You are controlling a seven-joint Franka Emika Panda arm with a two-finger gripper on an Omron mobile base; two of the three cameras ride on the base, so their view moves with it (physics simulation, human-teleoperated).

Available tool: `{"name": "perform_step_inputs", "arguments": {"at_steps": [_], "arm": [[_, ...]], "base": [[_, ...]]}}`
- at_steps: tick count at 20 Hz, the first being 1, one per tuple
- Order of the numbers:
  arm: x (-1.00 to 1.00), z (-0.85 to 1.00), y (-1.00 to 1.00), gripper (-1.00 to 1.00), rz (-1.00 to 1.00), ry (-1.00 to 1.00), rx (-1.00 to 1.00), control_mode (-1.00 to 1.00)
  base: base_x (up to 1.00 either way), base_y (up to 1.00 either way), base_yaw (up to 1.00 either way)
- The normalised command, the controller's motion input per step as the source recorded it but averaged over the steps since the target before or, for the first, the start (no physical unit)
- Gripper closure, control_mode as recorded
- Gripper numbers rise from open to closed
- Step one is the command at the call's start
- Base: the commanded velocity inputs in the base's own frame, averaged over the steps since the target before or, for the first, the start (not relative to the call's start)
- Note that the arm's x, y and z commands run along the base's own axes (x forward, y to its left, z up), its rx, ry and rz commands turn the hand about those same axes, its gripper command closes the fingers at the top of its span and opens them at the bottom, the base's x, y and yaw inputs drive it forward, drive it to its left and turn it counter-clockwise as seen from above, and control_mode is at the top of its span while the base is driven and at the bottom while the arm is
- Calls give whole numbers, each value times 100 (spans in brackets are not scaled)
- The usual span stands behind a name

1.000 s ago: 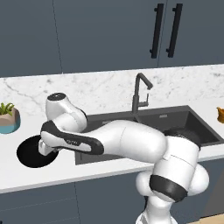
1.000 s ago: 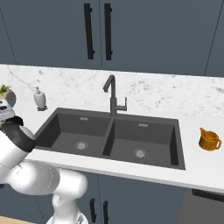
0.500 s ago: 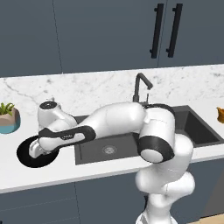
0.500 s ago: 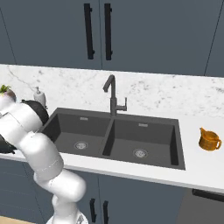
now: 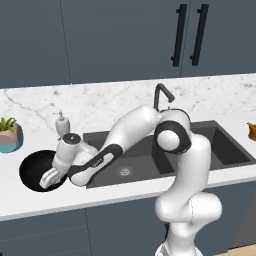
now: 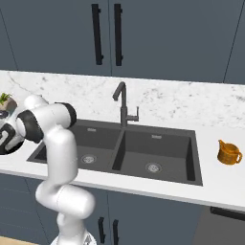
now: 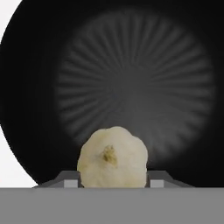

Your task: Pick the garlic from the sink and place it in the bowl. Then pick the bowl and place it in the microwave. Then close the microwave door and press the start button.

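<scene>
- Gripper (image 7: 113,181) closed on the garlic (image 7: 113,156), one finger at each side of the pale, lumpy bulb.
- Garlic held directly above the ribbed floor of the glossy black bowl (image 7: 131,78); contact with the floor not discernible.
- In the left base view, gripper (image 5: 49,179) low over the bowl (image 5: 32,167), which sits on the white marbled counter (image 5: 30,197) just left of the sink (image 5: 130,165).
- Beyond the bowl: teal plant pot (image 5: 10,140) and a small soap dispenser (image 5: 61,125).
- Dark gooseneck faucet (image 6: 122,103) behind the double basin, round metal drains below.
- Small orange jug (image 6: 228,152) on the counter right of the sink.
- Faint marking on the forearm, too small to read.
</scene>
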Motion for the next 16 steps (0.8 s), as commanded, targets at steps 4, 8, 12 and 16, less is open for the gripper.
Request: {"name": "perform_step_inputs", "arguments": {"at_steps": [4,8,12,16], "arm": [[17,20,49,100,-6,0,-9,-100],[17,30,39,-100,-9,1,-11,-100],[13,57,6,-100,-12,9,-4,-100],[0,76,-50,-100,-15,13,4,-100]], "base": [[0,0,0],[0,0,0],[0,0,0],[0,0,0]]}}
